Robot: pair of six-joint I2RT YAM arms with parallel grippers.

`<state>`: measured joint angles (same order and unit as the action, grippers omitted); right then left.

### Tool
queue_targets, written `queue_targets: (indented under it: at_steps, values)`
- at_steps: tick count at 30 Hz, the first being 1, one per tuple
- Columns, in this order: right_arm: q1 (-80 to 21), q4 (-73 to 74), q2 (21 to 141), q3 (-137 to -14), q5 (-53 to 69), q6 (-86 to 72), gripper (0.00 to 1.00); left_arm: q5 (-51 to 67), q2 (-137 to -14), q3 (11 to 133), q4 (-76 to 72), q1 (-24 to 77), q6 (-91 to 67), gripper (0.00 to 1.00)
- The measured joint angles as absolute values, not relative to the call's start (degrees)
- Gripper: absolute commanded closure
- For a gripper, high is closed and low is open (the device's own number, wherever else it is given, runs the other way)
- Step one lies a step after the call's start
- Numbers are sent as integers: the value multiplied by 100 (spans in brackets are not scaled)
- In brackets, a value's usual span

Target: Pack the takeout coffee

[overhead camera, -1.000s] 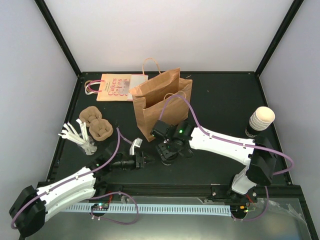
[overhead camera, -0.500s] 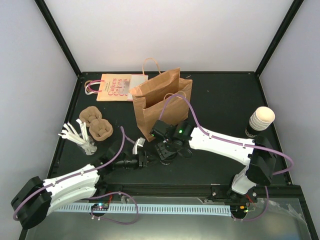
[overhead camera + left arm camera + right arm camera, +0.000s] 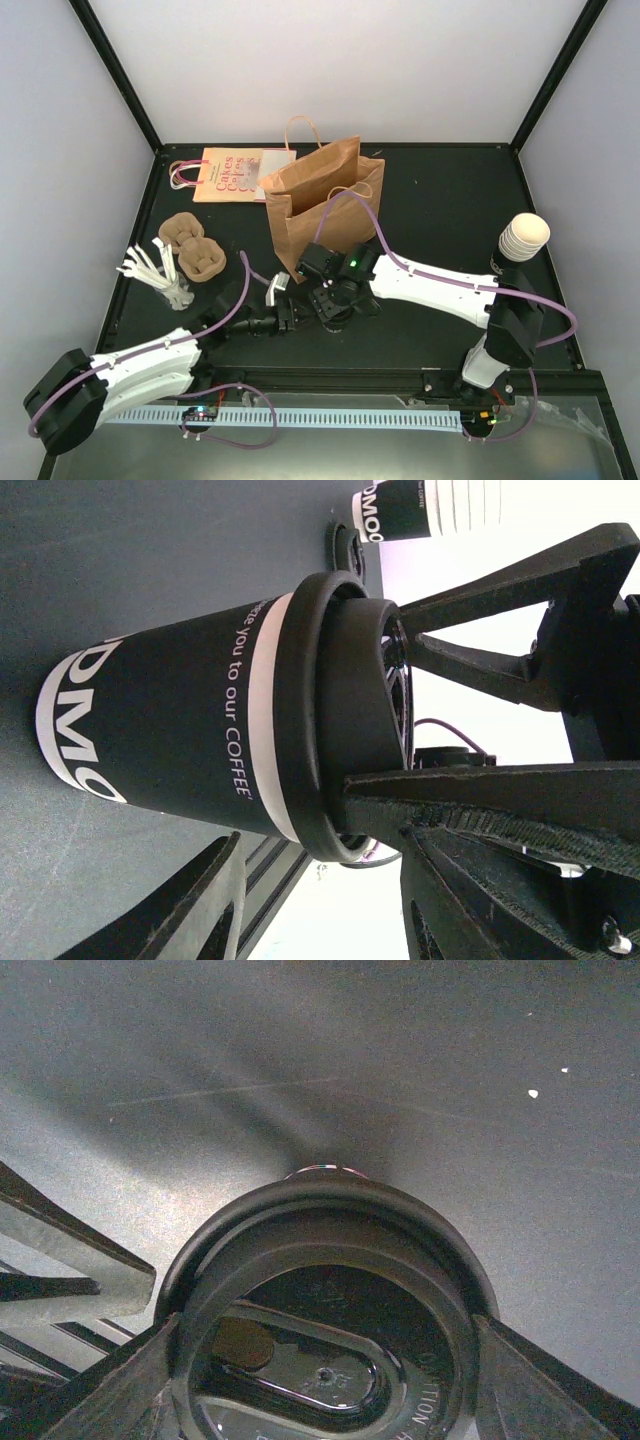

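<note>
The takeout coffee (image 3: pixel 180 730) is a dark paper cup with white bands and print and a round black lid (image 3: pixel 320 1290). It is upright near the table's front middle. My right gripper (image 3: pixel 335 303) is above it and hides it in the top view. In the right wrist view that gripper (image 3: pixel 325 1355) is shut on the lid, one finger on each side. My left gripper (image 3: pixel 293 318) is just left of the cup. Its jaws (image 3: pixel 320 865) are open and empty, with the cup beyond the fingertips.
A brown paper bag (image 3: pixel 320 205) stands open just behind the cup. A flat printed bag (image 3: pixel 232 175) lies at the back left. Pulp cup trays (image 3: pixel 197 252) and white stirrers (image 3: pixel 158 272) are at the left. A stack of lidless cups (image 3: pixel 522 243) stands at the right.
My left gripper has edged a little closer to the cup and turned slightly. My right gripper has shifted slightly to the left over the cup.
</note>
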<state>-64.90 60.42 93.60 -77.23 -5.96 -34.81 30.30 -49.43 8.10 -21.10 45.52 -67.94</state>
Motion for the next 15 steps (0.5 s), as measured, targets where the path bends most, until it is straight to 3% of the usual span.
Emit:
queue_targets:
  at_steps: [6,15]
  values:
    - [-6490,6136,9397,-7767,-607,-3457,26,2980,-5078,810,-2281,4539,-6816,57]
    - [-6490,6160,9476,-7817,-683,-3441,26,2993,-5266,810,-2390,4462,-6840,67]
